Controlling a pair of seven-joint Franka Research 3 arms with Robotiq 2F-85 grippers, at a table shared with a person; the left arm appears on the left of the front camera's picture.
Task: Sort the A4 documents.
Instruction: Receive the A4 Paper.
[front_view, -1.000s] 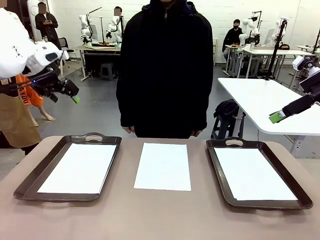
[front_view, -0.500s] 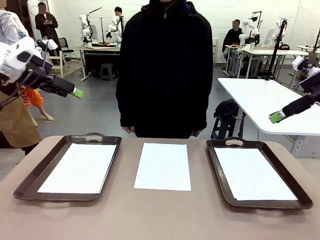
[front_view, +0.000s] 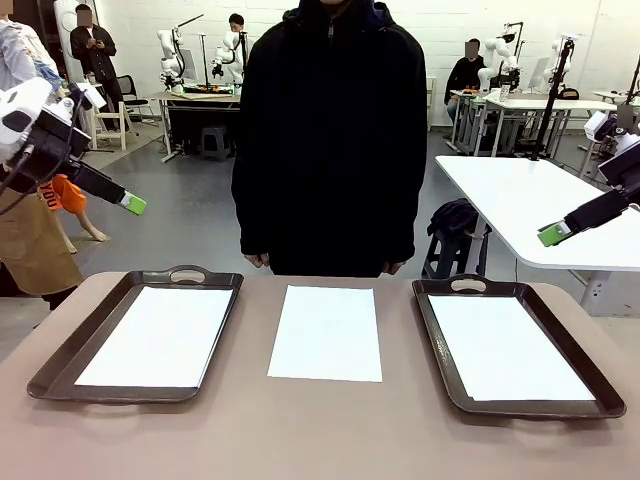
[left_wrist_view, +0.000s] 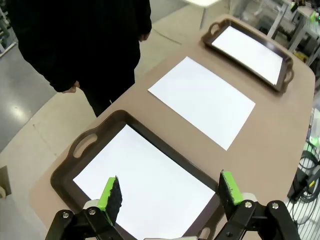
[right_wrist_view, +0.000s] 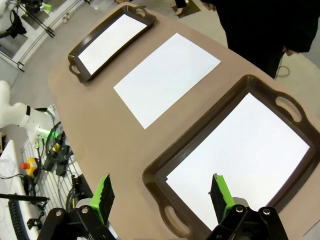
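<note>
A: Largest first. The beige-brown tabletop (front_view: 320, 430) carries two dark brown rectangular handled trays, the left tray (front_view: 60, 365) and the right tray (front_view: 590, 395). A person in a black jacket (front_view: 330, 130) stands at the far edge, hands hanging.

B: And the plain white A4 sheets?

A: Three. One sheet lies flat in the left tray (front_view: 158, 335), one in the right tray (front_view: 508, 347), and a loose middle sheet (front_view: 326, 332) rests on bare table between the trays, touching neither.

B: What changed?

A: Only the left arm. Over the last second its left gripper (front_view: 130, 203) has swung back toward the left edge and risen a little (green pad tip pointing down-right). Its wrist view shows the fingers (left_wrist_view: 111, 192) spread wide with nothing between them, high over the left tray. The right gripper (front_view: 552, 235) has not moved; its fingers (right_wrist_view: 220, 192) are likewise wide and empty, above the right tray.

B: Meaning?

A: Nothing is gripped. The middle sheet looks like the one left to sort; I judge the left arm is repositioning, not yet reaching.
</note>
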